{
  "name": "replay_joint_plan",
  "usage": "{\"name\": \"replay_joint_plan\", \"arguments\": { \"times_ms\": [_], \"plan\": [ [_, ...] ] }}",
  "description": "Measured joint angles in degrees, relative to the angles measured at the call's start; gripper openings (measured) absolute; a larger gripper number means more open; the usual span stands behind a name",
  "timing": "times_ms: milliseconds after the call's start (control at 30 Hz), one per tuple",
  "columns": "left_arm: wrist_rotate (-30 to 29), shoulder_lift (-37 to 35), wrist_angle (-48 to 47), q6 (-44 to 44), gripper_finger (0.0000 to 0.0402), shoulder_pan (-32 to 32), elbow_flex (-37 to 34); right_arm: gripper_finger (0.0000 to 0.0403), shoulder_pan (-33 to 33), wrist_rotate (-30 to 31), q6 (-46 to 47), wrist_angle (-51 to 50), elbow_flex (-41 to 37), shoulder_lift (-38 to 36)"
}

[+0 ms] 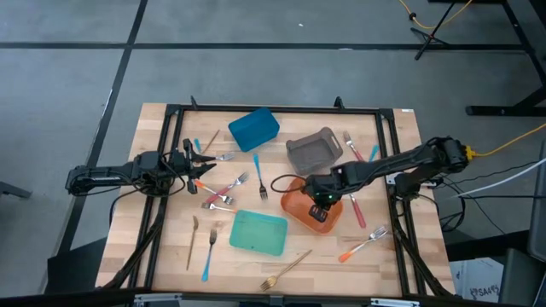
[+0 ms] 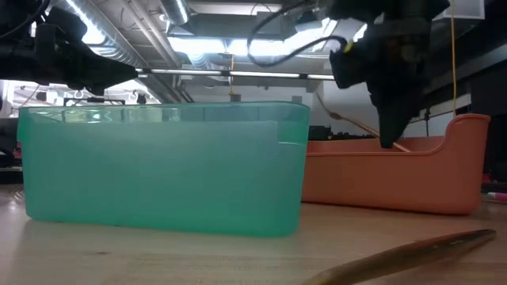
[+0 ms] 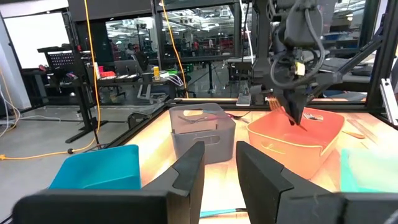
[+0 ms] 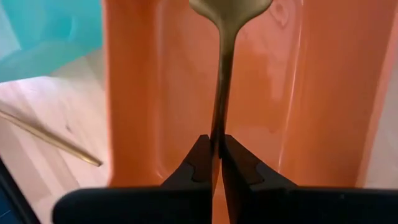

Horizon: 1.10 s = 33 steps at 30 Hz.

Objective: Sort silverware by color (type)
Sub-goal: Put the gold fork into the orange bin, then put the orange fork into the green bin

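My right gripper (image 1: 322, 203) points steeply down over the orange bin (image 1: 294, 209), shut on a gold utensil (image 4: 222, 68) whose head (image 4: 230, 7) sticks up and out to the side, above the bin's rim. My left gripper (image 3: 217, 168) waits level at the table's left side (image 1: 200, 162), open with nothing between its fingers. Several pieces of silverware lie flat on the wood: pink-handled forks (image 1: 226, 189), a blue-handled fork (image 1: 258, 175), a gold fork (image 1: 286, 269), an orange-handled fork (image 1: 363, 246). My right gripper pinches the gold utensil's thin handle (image 4: 219, 121) between its two fingers. The fingers come from above, slanting down, and lie across the handle. The utensil slants across the fingertips over the inside of the orange bin (image 4: 137, 93), its head raised above them.
A teal bin (image 1: 258, 232) stands near the front, a blue bin (image 1: 253, 128) and a grey bin (image 1: 313, 149) toward the back. More utensils lie at the front left (image 1: 201, 247) and back right (image 1: 354, 145). A black frame (image 1: 171, 111) rims the table.
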Motion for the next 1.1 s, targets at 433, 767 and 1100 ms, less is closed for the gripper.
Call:
{"name": "replay_joint_plan", "arguments": {
  "times_ms": [433,767,1100],
  "plan": [
    [0.0,-0.02,-0.02,0.06,0.0085,0.0,0.02,0.0005,-0.02,0.22,-0.06,8.04,-3.85,0.05],
    [-0.02,-0.02,0.0,0.09,0.0085,0.0,0.0,0.0037,-0.02,2.1,-0.13,7.58,-3.9,1.4],
    [-0.04,0.0,0.0,0.13,0.0085,0.0,0.02,0.0055,-0.04,2.12,-0.11,7.86,-3.85,2.17]
  ]
}}
